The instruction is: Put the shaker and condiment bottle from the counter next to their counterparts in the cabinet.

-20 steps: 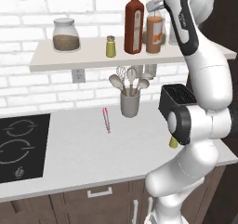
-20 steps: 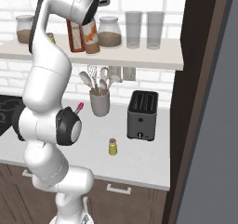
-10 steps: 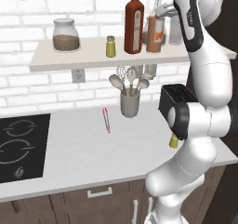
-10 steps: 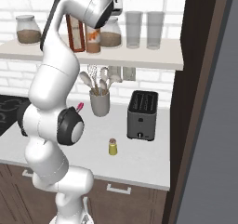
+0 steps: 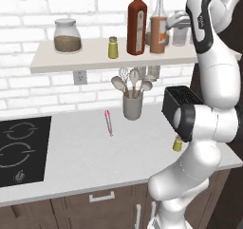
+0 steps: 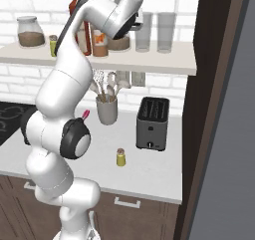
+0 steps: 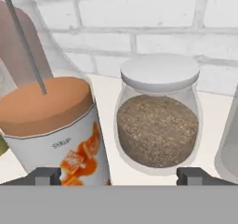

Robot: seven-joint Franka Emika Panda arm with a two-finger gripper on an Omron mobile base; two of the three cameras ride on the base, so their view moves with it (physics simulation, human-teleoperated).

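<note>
My jaws gape beside the bottle (image 7: 56, 130); next, the shaker (image 6: 120, 157) — tiny, light, slippery, so pinch mid-body.

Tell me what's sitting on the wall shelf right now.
On the shelf: a brown-filled jar, a shaker, the red bottle, the condiment bottle, and two clear glasses. Another jar shows partly in the base views.

blocked: condiment bottle (image 7: 51, 130), jar (image 7: 158, 121) ahead | free: narrow gap between
</note>
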